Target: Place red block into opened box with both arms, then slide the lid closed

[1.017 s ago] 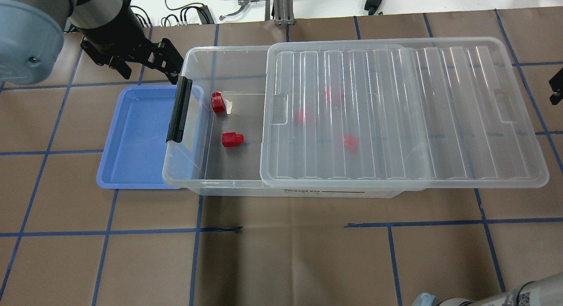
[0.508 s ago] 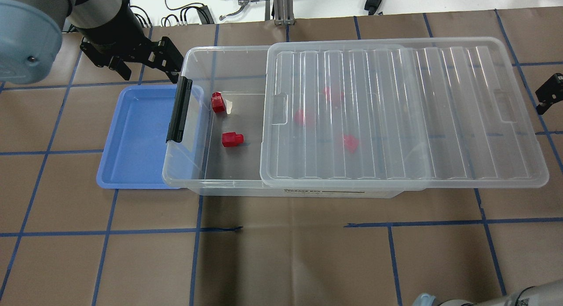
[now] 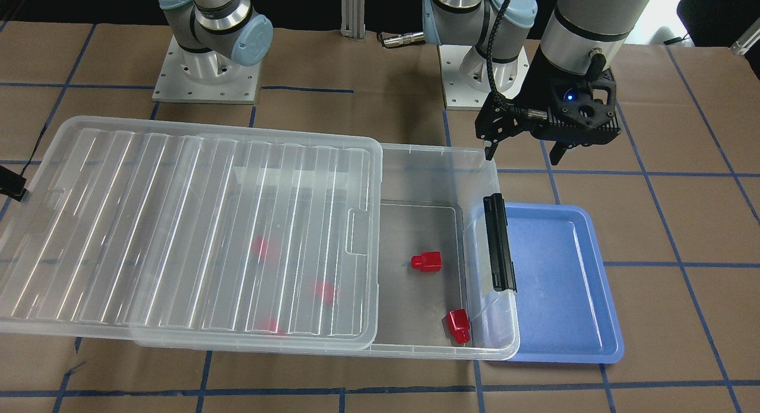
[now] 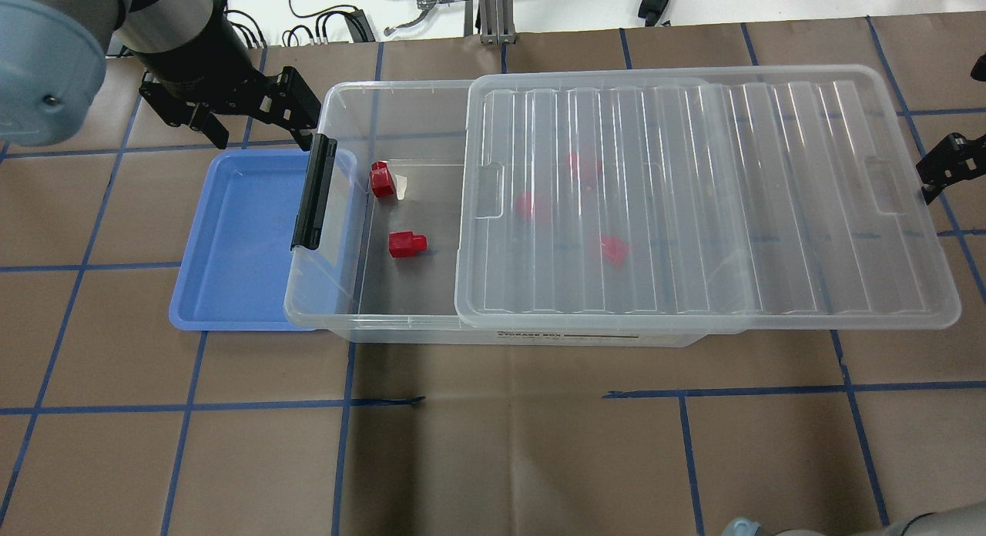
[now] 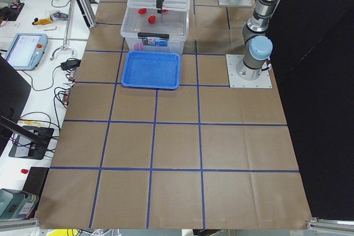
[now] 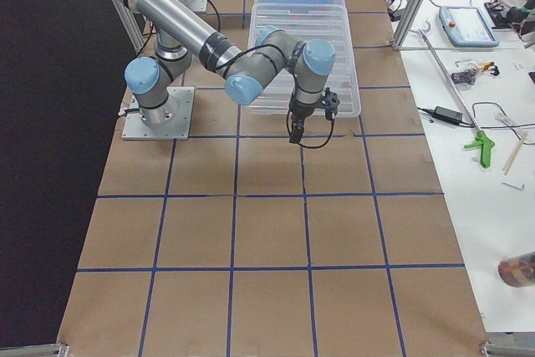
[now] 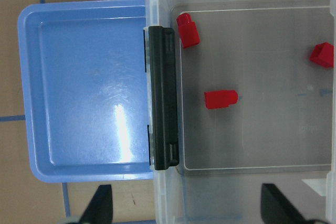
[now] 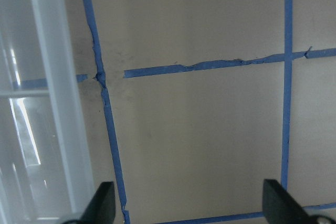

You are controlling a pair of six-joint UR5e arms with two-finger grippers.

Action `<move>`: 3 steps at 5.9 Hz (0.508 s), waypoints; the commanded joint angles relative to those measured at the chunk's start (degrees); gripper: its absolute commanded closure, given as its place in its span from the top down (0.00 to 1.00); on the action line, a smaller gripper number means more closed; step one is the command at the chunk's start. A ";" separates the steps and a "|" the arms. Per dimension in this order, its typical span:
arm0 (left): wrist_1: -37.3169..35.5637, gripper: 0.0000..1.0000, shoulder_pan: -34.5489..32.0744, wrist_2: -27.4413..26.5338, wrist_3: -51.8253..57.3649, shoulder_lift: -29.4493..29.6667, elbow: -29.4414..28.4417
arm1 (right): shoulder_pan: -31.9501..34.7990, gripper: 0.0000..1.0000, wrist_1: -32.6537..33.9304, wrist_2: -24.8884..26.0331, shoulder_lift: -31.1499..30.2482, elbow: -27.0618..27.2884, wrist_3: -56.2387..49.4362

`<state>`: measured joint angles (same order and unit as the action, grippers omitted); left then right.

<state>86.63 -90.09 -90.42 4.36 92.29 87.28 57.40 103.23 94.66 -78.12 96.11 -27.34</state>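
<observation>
The surface (image 4: 493, 459) is covered with brown paper, divided into squares by blue tape lines (image 4: 185, 405). Ahead of the right fingers (image 8: 102, 203), one tape line is torn and wrinkled. Beyond the left fingers (image 4: 208, 124), a white bench (image 4: 585, 8) carries black cables (image 4: 323, 24) and an aluminium post (image 4: 491, 12). Opposite the bench lies a dark area (image 5: 321, 109)

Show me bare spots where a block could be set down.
The blue tray, beside the latch, is bare. In the box, the strip between latch and lid has room near the robot-side wall; two red blocks crowd the far half.
</observation>
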 commanded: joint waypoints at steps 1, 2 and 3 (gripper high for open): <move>0.12 0.98 0.01 -0.02 0.03 0.09 0.00 | 1.83 1.00 -0.14 -0.09 -0.10 0.13 0.00; 0.03 0.98 0.01 -0.02 0.03 0.00 0.00 | 2.10 1.00 -0.05 -0.44 -0.97 1.61 0.00; 0.03 0.98 0.01 -0.02 0.12 0.09 0.00 | 3.06 1.00 0.13 -2.53 -2.72 3.28 0.09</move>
<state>86.68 -90.09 -90.44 4.42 92.33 87.28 59.71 103.23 93.59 -79.49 97.97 -27.30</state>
